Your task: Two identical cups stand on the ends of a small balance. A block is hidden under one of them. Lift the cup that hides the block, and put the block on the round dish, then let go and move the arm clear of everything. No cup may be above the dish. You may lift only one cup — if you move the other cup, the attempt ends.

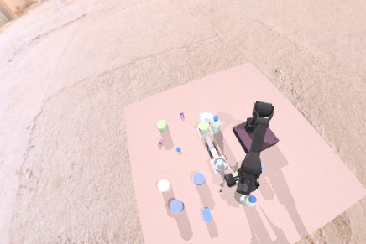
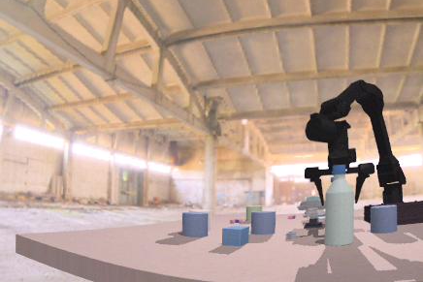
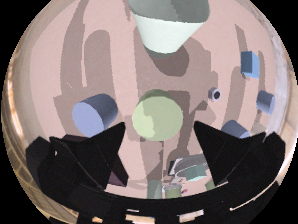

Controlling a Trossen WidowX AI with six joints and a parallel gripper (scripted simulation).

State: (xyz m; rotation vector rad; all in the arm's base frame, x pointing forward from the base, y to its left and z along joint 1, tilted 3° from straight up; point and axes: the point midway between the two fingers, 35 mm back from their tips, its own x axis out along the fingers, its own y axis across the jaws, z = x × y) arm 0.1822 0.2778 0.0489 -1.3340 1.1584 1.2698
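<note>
My gripper (image 1: pixel 241 180) (image 2: pixel 340 203) (image 3: pixel 160 124) is open, its fingers wide apart above a light green cup (image 3: pixel 157 116), which stands apart from them on the table beside the balance. In the top view the arm hides most of this cup; in the exterior view a bottle covers that spot. The teal block (image 1: pixel 220 163) (image 3: pixel 195 172) lies uncovered on the near end of the balance (image 1: pixel 212 149). The other green cup (image 1: pixel 204 127) (image 3: pixel 172 191) stands on the balance's far end. The round white dish (image 1: pixel 206 116) lies just beyond that cup, with nothing visible on it.
A bottle (image 1: pixel 248 200) (image 2: pixel 340 213) (image 3: pixel 167 35) stands near the gripper, another bottle (image 1: pixel 216 125) by the far cup and dish. Blue cylinders (image 1: pixel 199 179) (image 2: pixel 383 218) (image 3: pixel 95 116), a blue box (image 1: pixel 206 215) (image 2: pixel 235 235) (image 3: pixel 249 65) and a small nut (image 1: pixel 220 191) (image 3: pixel 215 94) stand around.
</note>
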